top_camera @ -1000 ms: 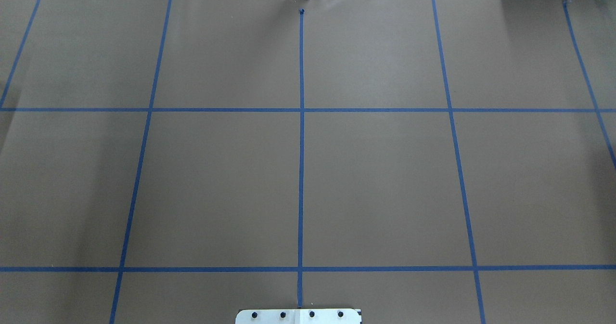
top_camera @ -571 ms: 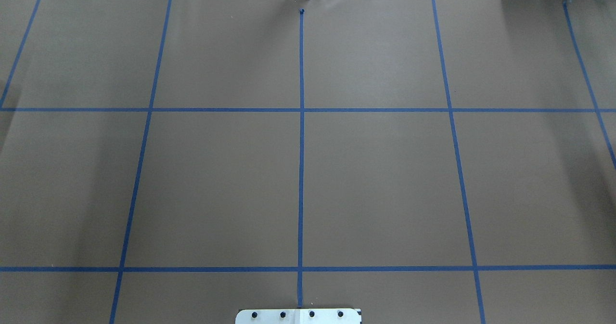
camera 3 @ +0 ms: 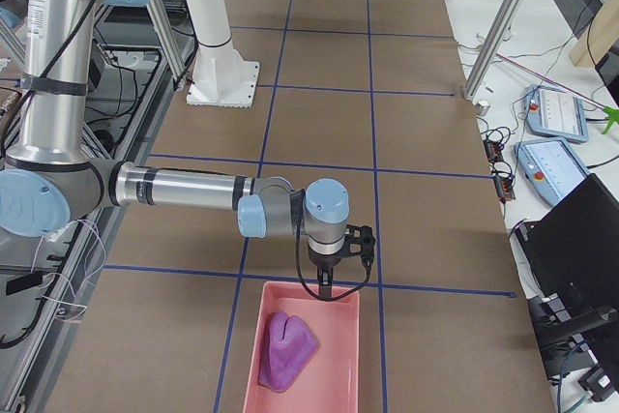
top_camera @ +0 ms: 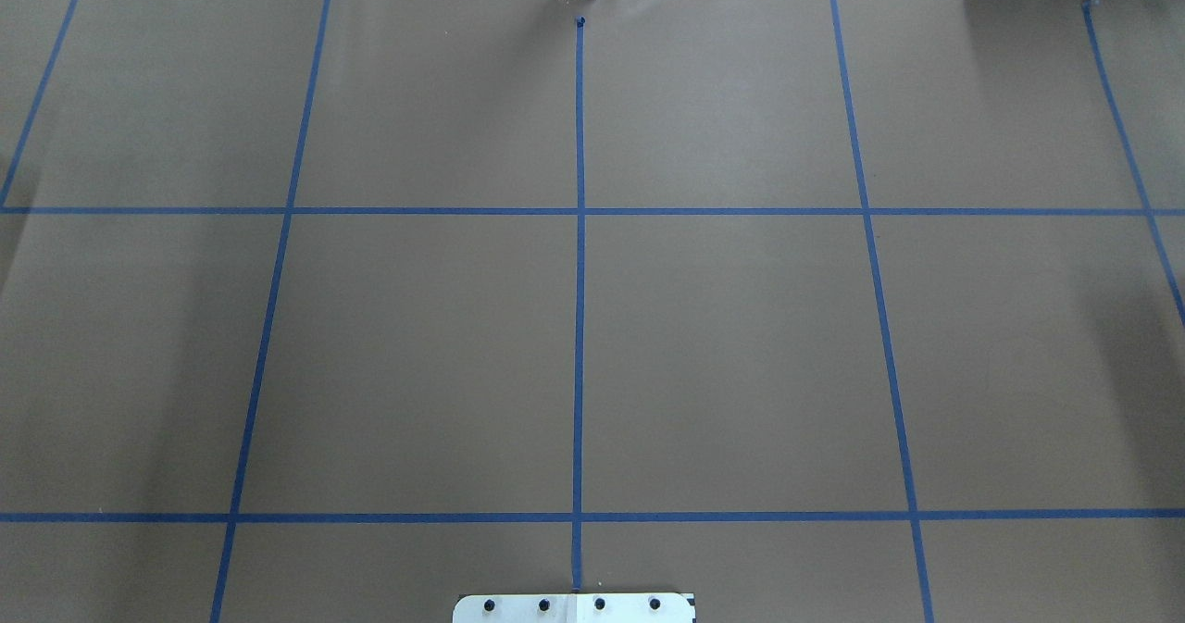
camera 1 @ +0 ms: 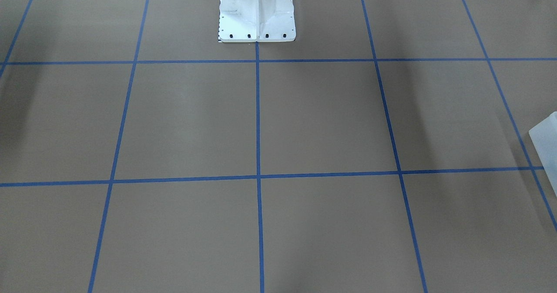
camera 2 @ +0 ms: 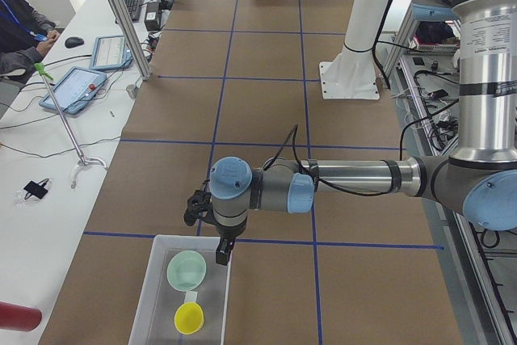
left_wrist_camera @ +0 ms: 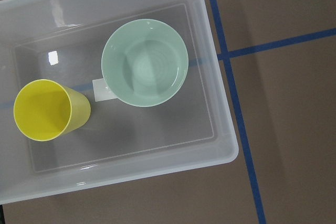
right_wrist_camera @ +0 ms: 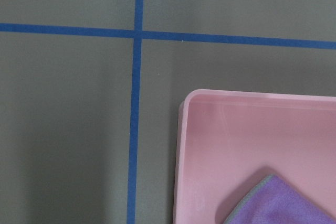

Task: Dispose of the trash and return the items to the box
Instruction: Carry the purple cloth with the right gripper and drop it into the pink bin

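- The left gripper (camera 2: pixel 222 253) hangs over the rim of the clear box (left_wrist_camera: pixel 224 129) at the table's (top_camera: pixel 741 345) left end. Only a side view catches it, so I can't tell if it's parted or pinched.
- In that box, a green bowl (left_wrist_camera: pixel 145 62) and a yellow cup (left_wrist_camera: pixel 44 109) stand upright, just beside each other.
- The right gripper (camera 3: pixel 325 289) is over the pink bin's (right_wrist_camera: pixel 181 156) rim at the far end. Same deal, can't tell its grip. A purple cloth (right_wrist_camera: pixel 283 203) lies inside.
- There's open brown paper between the bins, and only the white pedestal (camera 1: pixel 256 10) stands at the robot-side edge.
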`<state>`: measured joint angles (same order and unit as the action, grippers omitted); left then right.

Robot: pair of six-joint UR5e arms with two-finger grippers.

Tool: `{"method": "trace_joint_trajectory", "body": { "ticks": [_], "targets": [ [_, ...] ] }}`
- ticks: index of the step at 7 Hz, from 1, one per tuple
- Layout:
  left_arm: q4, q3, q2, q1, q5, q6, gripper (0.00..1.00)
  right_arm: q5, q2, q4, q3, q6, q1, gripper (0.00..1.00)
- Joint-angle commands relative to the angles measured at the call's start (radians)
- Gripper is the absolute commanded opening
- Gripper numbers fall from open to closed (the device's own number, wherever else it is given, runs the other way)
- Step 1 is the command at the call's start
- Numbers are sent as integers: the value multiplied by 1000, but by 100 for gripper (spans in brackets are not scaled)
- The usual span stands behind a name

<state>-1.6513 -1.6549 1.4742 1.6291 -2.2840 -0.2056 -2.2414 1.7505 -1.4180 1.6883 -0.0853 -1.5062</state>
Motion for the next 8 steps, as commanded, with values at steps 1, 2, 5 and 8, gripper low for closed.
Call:
{"method": "trace_joint_trajectory", "body": {
  "ticks": [1, 2, 5, 8],
  "targets": [
    [1, 0, 0, 0, 0, 0, 98, 8, 21, -1, 46, 2, 3, 100],
    [1, 0, 0, 0, 0, 0, 98, 11, 23, 4, 62, 4, 1, 100],
    [1, 3, 0, 0, 1, 0, 98, 0, 47, -1, 105, 47, 3, 100],
    [1, 4, -3, 2, 3, 2, 98, -6, 60, 2, 108, 76, 3, 100]
  ]
}}
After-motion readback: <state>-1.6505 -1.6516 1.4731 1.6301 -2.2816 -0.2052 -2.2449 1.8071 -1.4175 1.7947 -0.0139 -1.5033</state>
